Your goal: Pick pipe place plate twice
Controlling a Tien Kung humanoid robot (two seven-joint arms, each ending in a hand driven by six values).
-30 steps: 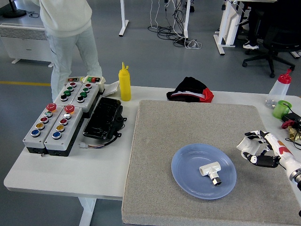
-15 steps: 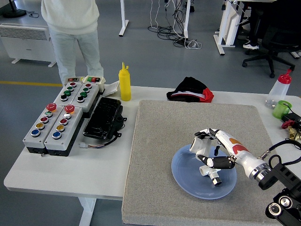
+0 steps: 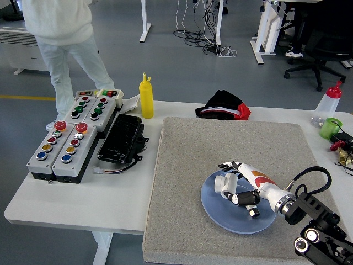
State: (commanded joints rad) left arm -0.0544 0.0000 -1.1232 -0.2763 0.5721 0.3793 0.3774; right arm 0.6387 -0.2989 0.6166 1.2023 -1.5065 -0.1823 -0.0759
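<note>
Pipe [image 3: 251, 210] on plate [image 3: 220, 215] | axis unclear | right hand [image 3: 236, 187] over it

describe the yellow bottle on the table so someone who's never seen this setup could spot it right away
Start at the large grey felt mat covering the white table's right side, then look just past its far left corner. There stands the yellow plastic squeeze bottle with a pointed nozzle, upright beside the grey push-button boxes. It is the only all-yellow thing there.
</note>
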